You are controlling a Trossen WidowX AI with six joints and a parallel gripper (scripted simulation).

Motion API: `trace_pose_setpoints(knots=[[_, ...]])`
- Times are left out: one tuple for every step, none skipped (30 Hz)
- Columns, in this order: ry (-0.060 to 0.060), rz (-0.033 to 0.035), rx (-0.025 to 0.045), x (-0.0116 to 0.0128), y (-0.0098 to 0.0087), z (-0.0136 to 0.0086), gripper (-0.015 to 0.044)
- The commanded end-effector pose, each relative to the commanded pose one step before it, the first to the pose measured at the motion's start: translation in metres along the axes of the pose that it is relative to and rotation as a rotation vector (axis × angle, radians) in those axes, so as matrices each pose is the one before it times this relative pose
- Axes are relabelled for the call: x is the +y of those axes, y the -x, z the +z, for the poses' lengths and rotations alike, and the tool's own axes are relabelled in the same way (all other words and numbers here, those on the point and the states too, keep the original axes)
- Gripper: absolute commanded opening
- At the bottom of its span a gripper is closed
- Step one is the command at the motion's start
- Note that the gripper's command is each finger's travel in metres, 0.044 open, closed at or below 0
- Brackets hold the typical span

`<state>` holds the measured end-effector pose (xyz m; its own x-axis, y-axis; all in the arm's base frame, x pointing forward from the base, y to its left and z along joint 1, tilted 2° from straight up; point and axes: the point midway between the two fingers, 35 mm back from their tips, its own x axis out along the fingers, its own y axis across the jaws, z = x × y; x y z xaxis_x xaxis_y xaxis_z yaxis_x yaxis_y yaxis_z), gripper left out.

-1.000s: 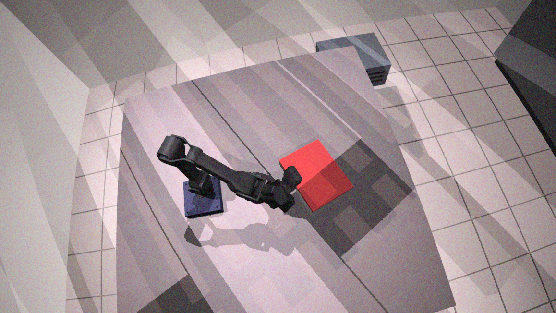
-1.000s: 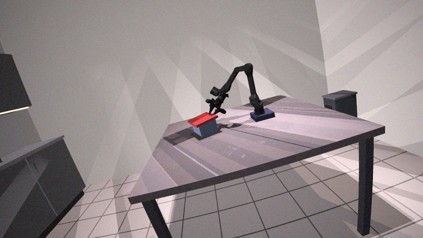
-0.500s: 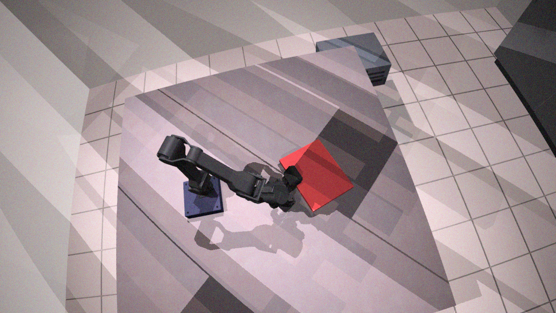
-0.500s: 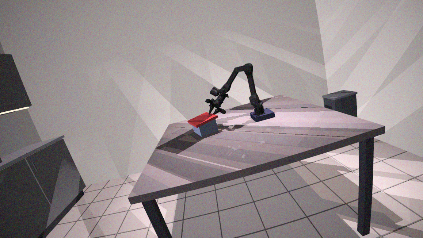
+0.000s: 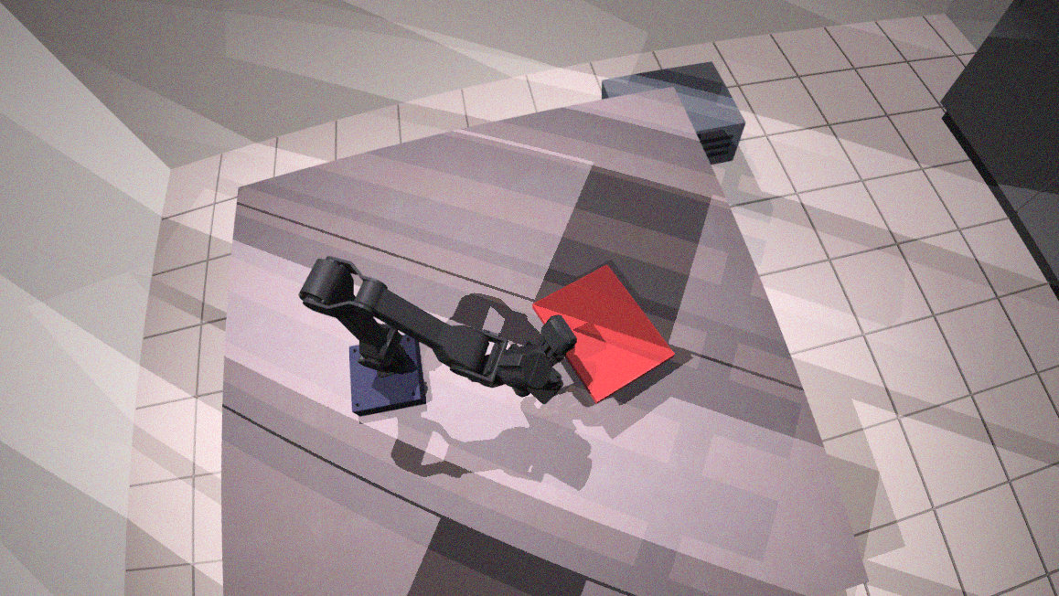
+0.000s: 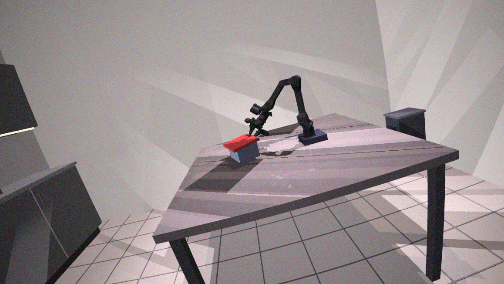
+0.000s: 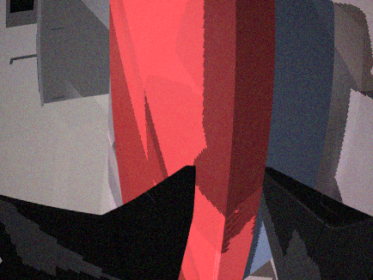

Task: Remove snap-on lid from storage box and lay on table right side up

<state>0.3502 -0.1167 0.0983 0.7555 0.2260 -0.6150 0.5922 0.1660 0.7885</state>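
Note:
The red lid (image 5: 629,347) (image 6: 240,143) (image 7: 172,51) sits on top of the blue-grey storage box (image 6: 247,155) (image 7: 301,86), right side up. It looks about level, and I cannot tell whether there is a small gap under it. The box stands on the table and is hidden under the lid in the top view. My gripper (image 5: 564,371) (image 6: 254,135) (image 7: 227,176) is shut on the lid at its edge facing the arm's base. One finger lies over the lid's top, the other beside the rim on the box side. The contact point is partly hidden.
The arm's dark blue base (image 5: 370,381) (image 6: 317,137) is on the table (image 5: 333,517) (image 6: 317,176), on the gripper's side of the box. A grey cabinet (image 5: 711,96) (image 6: 405,121) stands on the floor beyond the table. Dark kitchen cabinets (image 6: 52,225) stand farther off.

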Motion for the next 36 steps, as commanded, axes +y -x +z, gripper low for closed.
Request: trace_pose_setpoints(knots=[[-0.0019,-0.0013,-0.00163,0.00006,-0.00056,0.00027,0.0],[0.0,0.00002,0.0,0.00011,-0.00012,0.0,0.0],[0.0,0.0,0.0,0.0,0.0,0.0,0.0],[0.0,0.00002,0.0,0.00011,-0.00012,0.0,0.0],[0.0,0.0,0.0,0.0,0.0,0.0,0.0],[0.0,0.00002,0.0,0.00011,-0.00012,0.0,0.0],[0.0,0.0,0.0,0.0,0.0,0.0,0.0],[0.0,0.00002,0.0,0.00011,-0.00012,0.0,0.0],[0.0,0.0,0.0,0.0,0.0,0.0,0.0],[0.0,0.00002,0.0,0.00011,-0.00012,0.0,0.0],[0.0,0.0,0.0,0.0,0.0,0.0,0.0],[0.0,0.00002,0.0,0.00011,-0.00012,0.0,0.0],[0.0,0.0,0.0,0.0,0.0,0.0,0.0],[0.0,0.00002,0.0,0.00011,-0.00012,0.0,0.0],[0.0,0.0,0.0,0.0,0.0,0.0,0.0],[0.0,0.00002,0.0,0.00011,-0.00012,0.0,0.0],[0.0,0.0,0.0,0.0,0.0,0.0,0.0],[0.0,0.00002,0.0,0.00011,-0.00012,0.0,0.0],[0.0,0.0,0.0,0.0,0.0,0.0,0.0],[0.0,0.00002,0.0,0.00011,-0.00012,0.0,0.0],[0.0,0.0,0.0,0.0,0.0,0.0,0.0],[0.0,0.00002,0.0,0.00011,-0.00012,0.0,0.0],[0.0,0.0,0.0,0.0,0.0,0.0,0.0],[0.0,0.00002,0.0,0.00011,-0.00012,0.0,0.0],[0.0,0.0,0.0,0.0,0.0,0.0,0.0],[0.0008,-0.00016,0.00076,0.00056,0.00092,-0.00029,0.0],[-0.0007,-0.00092,-0.00054,0.00094,0.00075,-0.00001,0.0],[-0.0004,-0.00059,-0.00036,0.00163,0.00133,0.0,0.0],[0.0,0.00001,-0.00001,0.00104,0.0008,0.00001,0.0],[0.0,0.00001,-0.00001,0.00107,0.00076,0.00001,0.0],[0.0,0.00002,-0.00001,0.0011,0.00073,0.0,0.0],[0.0,0.00002,-0.00001,0.00112,0.00071,0.0,0.0],[0.0,0.00002,-0.00001,0.00114,0.00069,0.0,0.0],[0.0,0.00003,0.0,0.00115,0.00067,0.0,0.0],[0.0,0.00003,0.0,0.00117,0.00066,0.0,0.0],[0.0,0.00003,0.0,0.00118,0.00064,0.0,0.0]])
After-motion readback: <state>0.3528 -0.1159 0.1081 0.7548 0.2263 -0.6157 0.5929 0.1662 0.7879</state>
